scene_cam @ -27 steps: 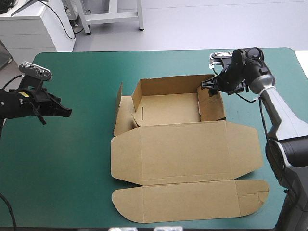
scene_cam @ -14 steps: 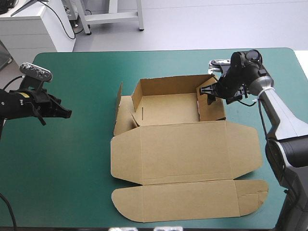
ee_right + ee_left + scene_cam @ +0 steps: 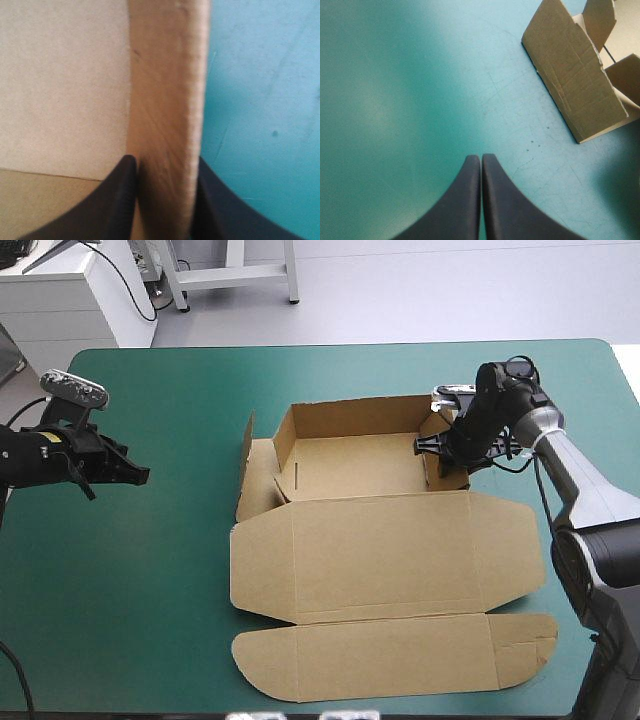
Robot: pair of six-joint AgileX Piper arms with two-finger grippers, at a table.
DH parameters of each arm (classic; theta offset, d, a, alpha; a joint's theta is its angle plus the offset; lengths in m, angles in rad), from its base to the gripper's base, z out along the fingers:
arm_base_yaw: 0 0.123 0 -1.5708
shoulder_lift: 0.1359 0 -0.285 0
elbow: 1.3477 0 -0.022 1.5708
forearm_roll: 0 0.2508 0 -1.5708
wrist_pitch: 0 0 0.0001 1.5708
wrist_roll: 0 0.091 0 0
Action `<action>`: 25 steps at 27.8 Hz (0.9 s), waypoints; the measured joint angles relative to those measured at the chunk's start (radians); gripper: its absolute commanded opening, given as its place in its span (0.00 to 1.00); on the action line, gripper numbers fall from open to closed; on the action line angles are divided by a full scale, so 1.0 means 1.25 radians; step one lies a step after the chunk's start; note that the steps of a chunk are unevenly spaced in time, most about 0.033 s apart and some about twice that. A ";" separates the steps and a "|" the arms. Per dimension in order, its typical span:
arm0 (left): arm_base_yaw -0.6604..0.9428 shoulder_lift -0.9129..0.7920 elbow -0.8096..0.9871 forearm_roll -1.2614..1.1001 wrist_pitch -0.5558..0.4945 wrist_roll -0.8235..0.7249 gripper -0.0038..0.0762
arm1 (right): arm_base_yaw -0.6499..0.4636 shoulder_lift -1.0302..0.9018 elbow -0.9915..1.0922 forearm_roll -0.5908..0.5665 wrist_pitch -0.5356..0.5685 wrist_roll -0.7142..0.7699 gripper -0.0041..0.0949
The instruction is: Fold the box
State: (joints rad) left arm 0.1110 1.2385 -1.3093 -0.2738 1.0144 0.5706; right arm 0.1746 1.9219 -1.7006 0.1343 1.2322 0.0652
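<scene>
The brown box lies mid-table with its far walls raised into a tray and the lid spread flat toward the near edge. My right gripper straddles the tray's right wall, one black finger inside and one outside, closing on the board. My left gripper hovers over the teal-green cover well left of the box, its fingers pressed together in a point. The box's left flap stands ahead of it.
Bare teal-green cover stretches left of the box. The lid's front flap reaches close to the table's near edge. A white cabinet stands beyond the far left corner.
My right gripper has moved down and toward the near side along the right wall, closing on the wall's edge. The left arm has stayed put.
</scene>
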 measured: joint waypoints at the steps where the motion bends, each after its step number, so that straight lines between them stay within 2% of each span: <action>1: 0.000 0.000 0.000 0.000 0.000 0.000 0.04 | 0.000 0.000 0.000 0.002 0.000 -0.003 0.03; 7: 0.000 0.001 0.000 0.001 0.000 0.000 0.04 | 0.000 0.003 0.002 0.018 -0.001 -0.020 0.03; 11: 0.000 0.014 0.000 0.003 0.001 0.000 0.04 | 0.000 -0.016 0.006 0.027 -0.002 -0.075 0.03; 16: 0.000 0.052 0.000 0.006 -0.010 0.000 0.04 | -0.014 -0.107 0.007 0.031 0.000 -0.149 0.03; 25: 0.000 0.124 0.000 -0.028 -0.058 0.000 0.04 | -0.072 -0.281 0.007 0.033 0.011 -0.203 0.03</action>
State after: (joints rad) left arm 0.1110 1.3939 -1.3093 -0.3092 0.9421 0.5706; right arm 0.0841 1.5709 -1.6923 0.1758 1.2456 -0.1889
